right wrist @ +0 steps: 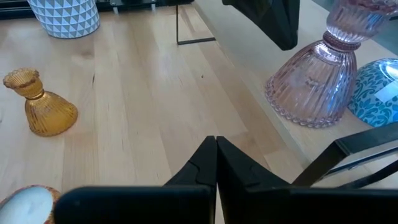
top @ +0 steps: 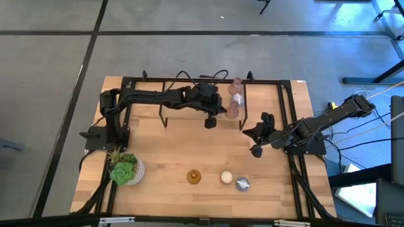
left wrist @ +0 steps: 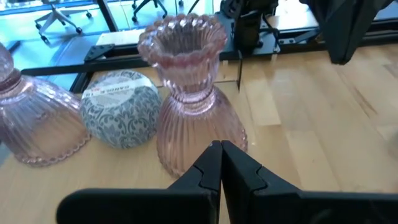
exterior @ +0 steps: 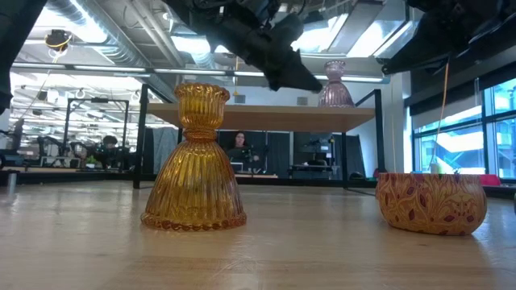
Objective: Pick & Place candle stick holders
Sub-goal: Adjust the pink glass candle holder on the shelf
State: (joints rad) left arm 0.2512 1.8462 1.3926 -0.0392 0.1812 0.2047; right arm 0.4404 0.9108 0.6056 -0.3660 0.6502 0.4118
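Two pink glass holders stand in a row on a raised shelf (top: 265,85) at the table's far side; the nearest one (top: 232,111) fills the left wrist view (left wrist: 193,93). A blue-grey patterned round tin (left wrist: 121,109) sits beside it on the shelf. An amber holder (top: 194,177), a cream-white one (top: 226,178) and a silvery one (top: 242,184) stand on their bases near the table's near edge. My left gripper (left wrist: 221,163) is shut, right in front of the nearest pink holder's base. My right gripper (right wrist: 216,154) is shut and empty, above the table's right middle (top: 250,134). My left gripper's shut fingertips (left wrist: 214,152) stand against the lower skirt (left wrist: 186,155) of the nearest pink holder, coming about level along the shelf. Whether they touch it I cannot tell. The holder stands upright on the shelf.
A green succulent in a white pot (top: 126,170) stands at the near left. A black frame (top: 287,101) borders the table and carries the shelf. The amber holder (exterior: 193,161) and a patterned squat holder (exterior: 431,201) stand close in the low view. Bare wood lies between the arms.
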